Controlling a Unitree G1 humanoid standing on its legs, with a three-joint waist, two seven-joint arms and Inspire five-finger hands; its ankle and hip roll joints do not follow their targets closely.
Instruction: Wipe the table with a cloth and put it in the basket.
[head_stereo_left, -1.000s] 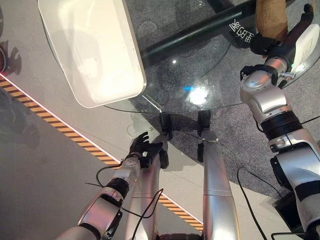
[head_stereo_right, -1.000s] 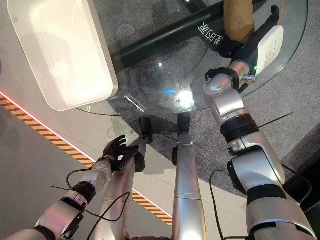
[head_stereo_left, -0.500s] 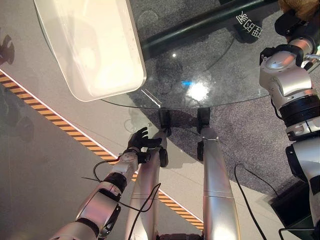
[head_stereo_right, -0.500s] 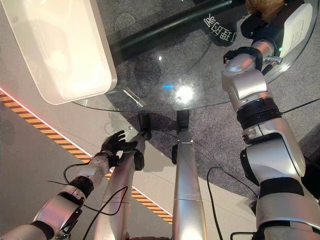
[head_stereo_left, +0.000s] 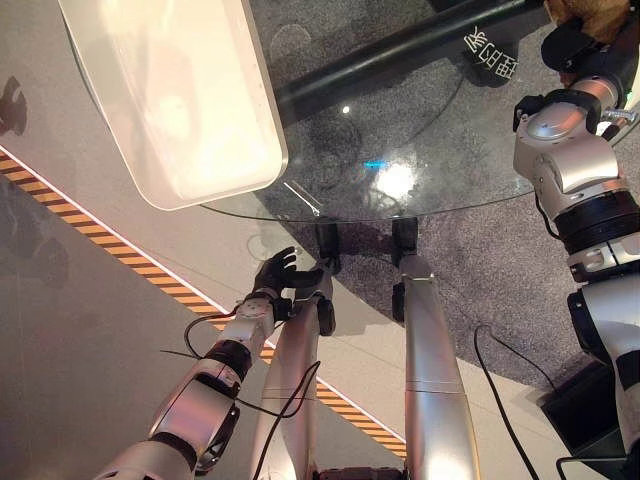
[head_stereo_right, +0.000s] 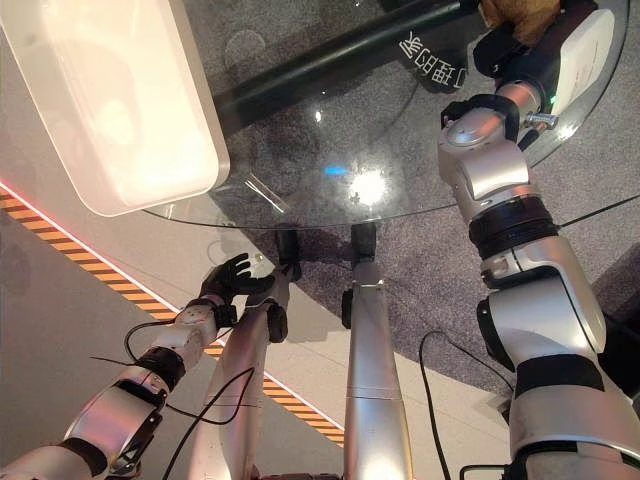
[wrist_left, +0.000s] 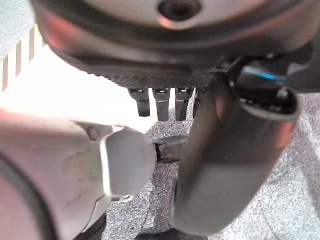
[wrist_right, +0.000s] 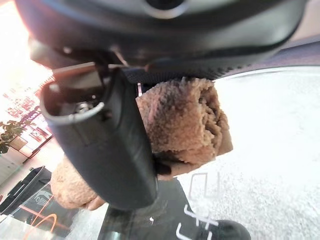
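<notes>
Right hand (wrist_right: 107, 150) has thumb and fingers curled round the cloth (wrist_right: 182, 125): tan, fuzzy terry, bunched into a wad, at the far right of the round glass table (head_stereo_left: 420, 150). White basket (head_stereo_left: 175, 90) sits far left, overhanging the table edge. Left hand (head_stereo_left: 280, 275) hangs below the near edge, fingers loosely spread, empty.

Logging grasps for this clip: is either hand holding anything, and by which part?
The right hand grips the fuzzy tan cloth bunched at its middle, thumb over it, above the round glass table. The left hand hangs open, holding nothing.
</notes>
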